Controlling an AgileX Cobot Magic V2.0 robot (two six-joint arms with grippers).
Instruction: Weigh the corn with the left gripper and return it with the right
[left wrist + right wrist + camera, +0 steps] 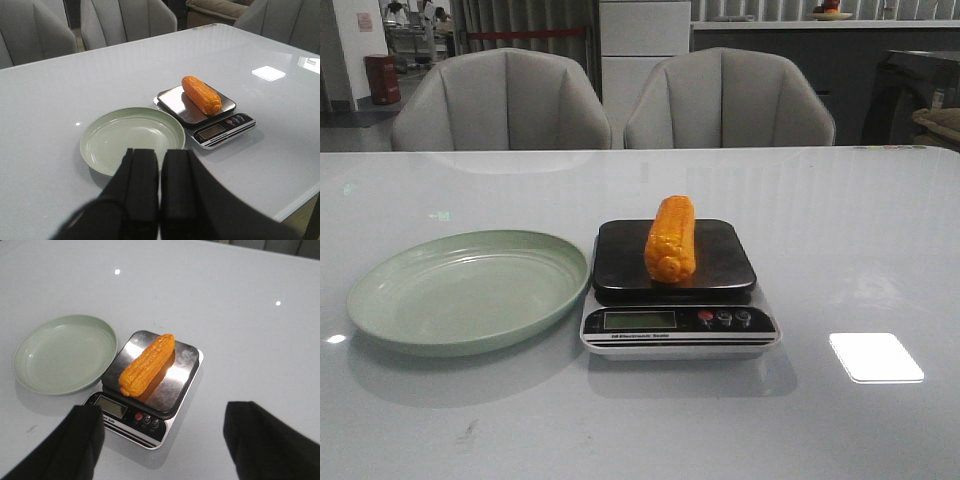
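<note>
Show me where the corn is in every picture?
Front view: the corn lies on the scale, middle of the picture.
Left wrist view: corn, right of centre.
Right wrist view: corn, centre.
Shared landmark: the green plate beside the scale.

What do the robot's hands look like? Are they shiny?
No, they look dull and plain black. The left gripper has two broad, flat, blocky fingers side by side. The right gripper shows two wide black fingers with rounded corners. No cables, labels or markings show on either, and the arms themselves are out of view.
</note>
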